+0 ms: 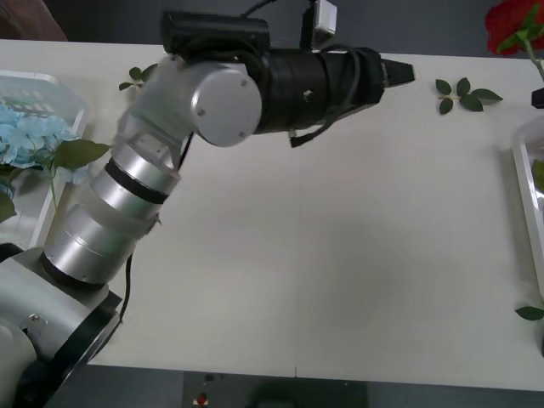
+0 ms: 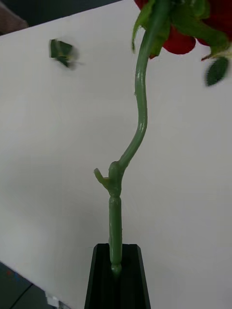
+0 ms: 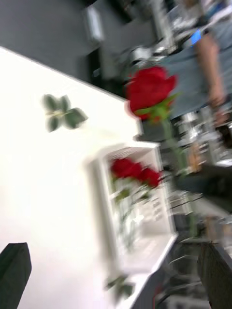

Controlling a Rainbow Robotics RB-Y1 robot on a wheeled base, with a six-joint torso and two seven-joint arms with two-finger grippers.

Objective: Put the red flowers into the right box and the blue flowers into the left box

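One red rose (image 2: 193, 29) clamped by stem in right gripper (image 2: 116, 270); right box (image 1: 529, 183) probably at six o'clock; left gripper (image 3: 116, 270) apart.

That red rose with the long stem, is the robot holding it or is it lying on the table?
Held. The right gripper is shut on the rose's stem end, and the bloom hangs above the table, not yet in the right box.

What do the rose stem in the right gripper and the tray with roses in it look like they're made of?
Rose stem: glossy moulded green plastic, judging by its sheen and knobby joint; right gripper clamps its end. Right box: smooth white, probably plastic, thin raised rim.
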